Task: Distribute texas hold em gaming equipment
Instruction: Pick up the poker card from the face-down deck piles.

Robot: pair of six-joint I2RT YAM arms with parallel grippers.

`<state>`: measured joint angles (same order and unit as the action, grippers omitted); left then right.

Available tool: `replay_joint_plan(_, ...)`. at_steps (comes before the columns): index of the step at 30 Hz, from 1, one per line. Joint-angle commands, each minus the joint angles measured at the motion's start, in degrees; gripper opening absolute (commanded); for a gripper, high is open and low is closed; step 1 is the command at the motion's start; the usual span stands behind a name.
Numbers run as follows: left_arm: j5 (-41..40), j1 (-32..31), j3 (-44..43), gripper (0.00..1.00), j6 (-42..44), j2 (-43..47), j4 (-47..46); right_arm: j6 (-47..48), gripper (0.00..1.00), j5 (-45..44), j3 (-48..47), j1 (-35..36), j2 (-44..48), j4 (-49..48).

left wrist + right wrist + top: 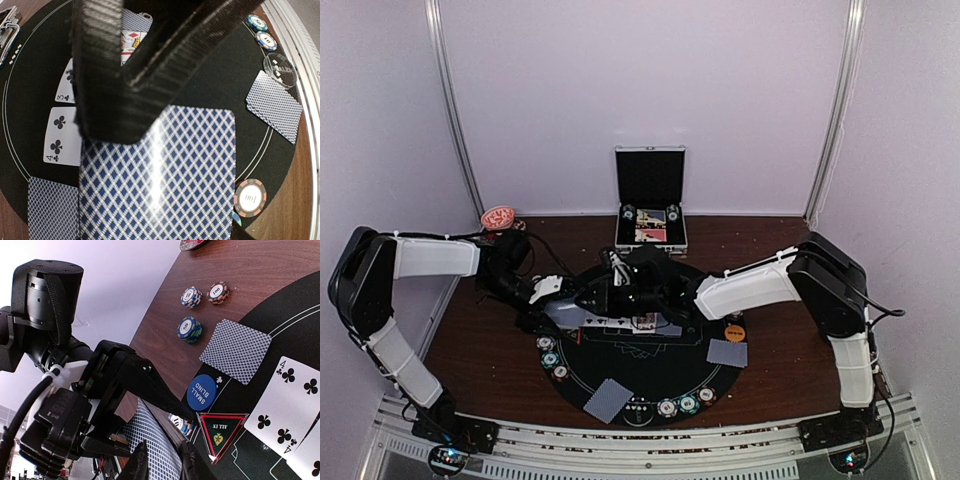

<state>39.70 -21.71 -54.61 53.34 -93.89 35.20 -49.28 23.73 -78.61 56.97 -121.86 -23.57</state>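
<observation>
The step in hand is dealing. The left gripper [131,75] is clenched on a deck of cards [165,180], held face down above the round black mat [650,375], well out toward 10 o'clock from its centre. The right gripper [162,465] comes in from the 3 o'clock side, and its two fingers stand narrowly apart on either side of the edge of the top card [152,432]. I cannot tell whether they are pinching the card or only flanking it.

Much of the table is already laid out. A row of face-up cards [620,322] lies at the mat's centre, the four of clubs [61,142] among them. One face-down card [608,400] lies at 7 o'clock and another [727,352] at 3 o'clock, with an orange disc [734,332] just beside the latter. Chips sit at 9 o'clock [548,345] and at 5 to 6 o'clock [688,403]. A blue small-blind disc [204,391] and a triangular all-in marker [222,432] lie near the four of clubs. The open metal case [650,200] stands beyond the mat at 12 o'clock.

The next move probably calls for a firm pinch on one card alone. The right arm would then slide it off sideways while the left holds the deck steady. Lifting two cards together is the likely slip.
</observation>
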Motion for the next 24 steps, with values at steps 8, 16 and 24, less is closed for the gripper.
replay_joint_plan(8,1.3,-0.2,-0.1,0.57,0.9,-0.5,0.4,2.2,0.14,-1.8,0.0,0.7,1.0,2.1)
replay_joint_plan(16,1.4,-0.2,-0.1,0.57,0.9,-0.6,0.4,1.6,0.0,-0.9,1.2,0.6,1.9,0.7)
replay_joint_plan(24,1.3,-0.1,-0.1,0.57,0.9,-0.8,0.4,-1.6,0.0,-1.6,9.3,-0.8,7.3,-5.2)
